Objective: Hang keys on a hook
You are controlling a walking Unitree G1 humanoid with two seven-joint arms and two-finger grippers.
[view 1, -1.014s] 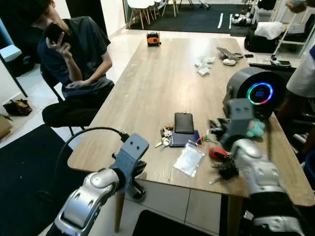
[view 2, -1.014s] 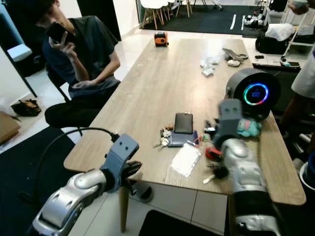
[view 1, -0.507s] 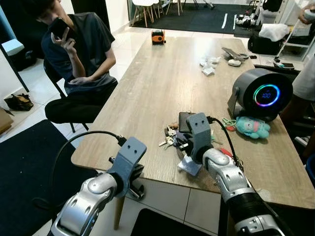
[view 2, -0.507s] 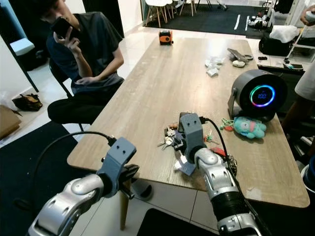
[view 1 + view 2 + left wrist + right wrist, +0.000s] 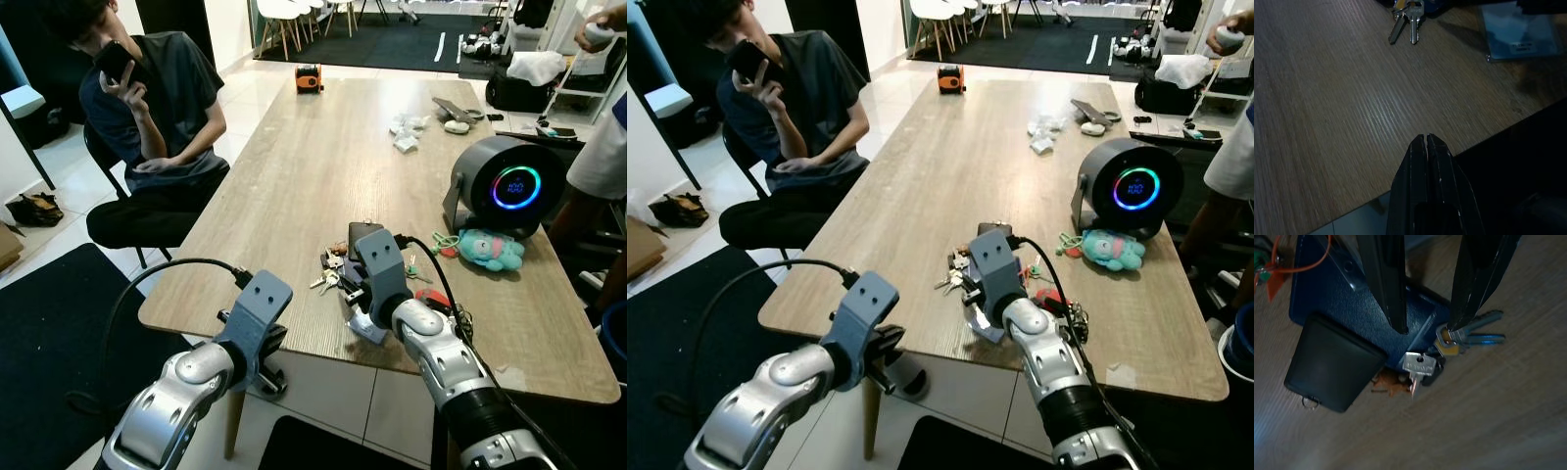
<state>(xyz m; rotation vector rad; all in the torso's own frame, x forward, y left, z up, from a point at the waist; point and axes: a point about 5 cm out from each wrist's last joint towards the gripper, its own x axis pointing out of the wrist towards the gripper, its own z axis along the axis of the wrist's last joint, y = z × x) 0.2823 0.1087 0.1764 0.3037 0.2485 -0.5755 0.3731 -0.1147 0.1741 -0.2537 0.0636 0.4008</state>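
Observation:
A bunch of silver keys (image 5: 324, 277) lies on the wooden table (image 5: 294, 176) near its front edge, beside a dark blue wallet (image 5: 1352, 298) and a black pouch (image 5: 364, 238). My right gripper (image 5: 1427, 328) hovers just over the keys (image 5: 1449, 340), open. One of its fingers (image 5: 1479, 279) points down at the key heads, the other stands over the wallet. My left gripper (image 5: 1425, 138) is shut and empty at the table's front edge, a short way from the keys (image 5: 1408, 22); in the left eye view the left gripper (image 5: 257, 338) sits low at the table's front edge.
A clear plastic bag (image 5: 1518, 34) lies under my right wrist. A round black speaker (image 5: 505, 186) and a teal plush (image 5: 490, 250) stand to the right. A second key bunch (image 5: 456, 318) lies nearby. One person (image 5: 147, 108) sits at the left; another (image 5: 602, 147) stands at the right.
My right arm has swung from the table's right side leftward to a spot over the keys. The left arm has hardly moved. The camera has shifted a little.

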